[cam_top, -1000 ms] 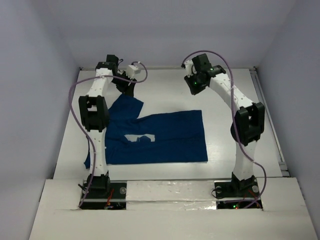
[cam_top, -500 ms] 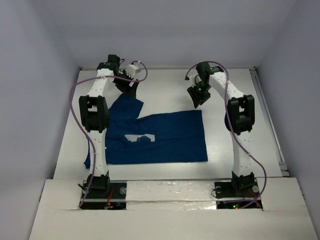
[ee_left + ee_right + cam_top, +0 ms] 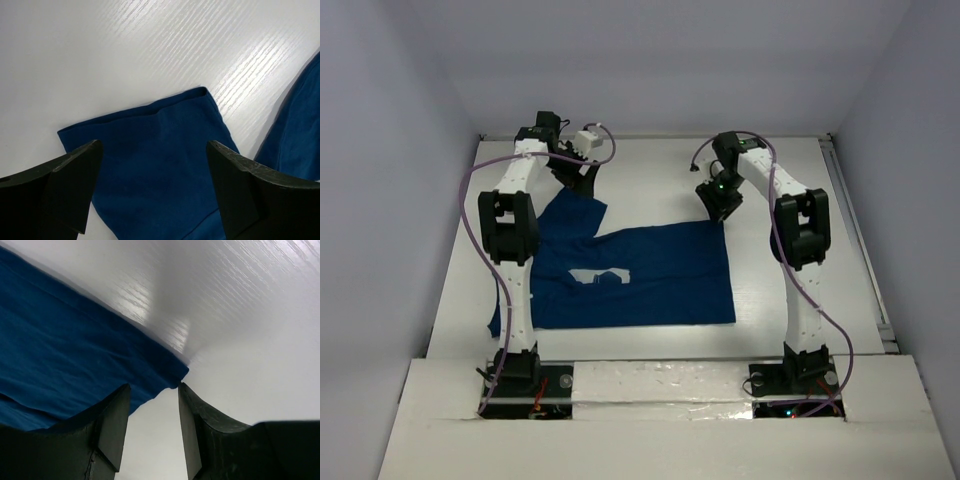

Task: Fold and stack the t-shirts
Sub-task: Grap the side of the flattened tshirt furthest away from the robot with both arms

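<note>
Your left gripper (image 3: pixel 152 146) hangs spread above the shirt (image 3: pixel 160 175) sleeve; your right gripper (image 3: pixel 152 387) is unclenched too, shirt corner just past its tips.

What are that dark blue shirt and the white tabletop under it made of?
Dark blue t-shirt: soft matte knit cloth, likely cotton; it creases and shows a stitched sleeve hem. White tabletop: hard, slightly glossy board, perhaps painted or laminated wood; fine streaked grain catches the light.

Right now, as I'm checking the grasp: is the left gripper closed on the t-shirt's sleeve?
No, the left gripper stands wide open, with the navy t-shirt sleeve lying flat on the table below the gap.
</note>
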You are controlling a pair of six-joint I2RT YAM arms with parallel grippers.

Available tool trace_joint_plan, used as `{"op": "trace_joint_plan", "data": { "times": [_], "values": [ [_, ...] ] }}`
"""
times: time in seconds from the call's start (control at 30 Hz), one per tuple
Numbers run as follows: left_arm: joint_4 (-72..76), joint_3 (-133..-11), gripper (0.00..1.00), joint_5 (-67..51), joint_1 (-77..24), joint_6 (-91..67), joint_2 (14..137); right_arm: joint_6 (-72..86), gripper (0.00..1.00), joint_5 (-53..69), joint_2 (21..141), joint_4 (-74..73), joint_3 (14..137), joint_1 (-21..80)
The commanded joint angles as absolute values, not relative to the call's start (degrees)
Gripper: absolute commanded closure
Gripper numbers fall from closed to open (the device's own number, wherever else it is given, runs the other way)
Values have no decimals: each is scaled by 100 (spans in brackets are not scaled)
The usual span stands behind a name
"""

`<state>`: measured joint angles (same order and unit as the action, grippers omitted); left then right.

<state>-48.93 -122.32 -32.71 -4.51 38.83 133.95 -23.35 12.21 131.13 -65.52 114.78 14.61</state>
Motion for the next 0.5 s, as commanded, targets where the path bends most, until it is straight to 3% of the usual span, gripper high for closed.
{"op": "trace_joint_plan", "data": {
  "times": [0.0, 0.47],
  "values": [
    [-4808, -12164, 18, -3366, -483, 3823, 12885, -2347, 51, 1125, 13096, -6583, 11593, 1415],
    [-4632, -12243, 14, -3287, -483, 3604, 12902, -2452, 51, 1424, 13974, -7532, 12901, 1248]
  ]
}}
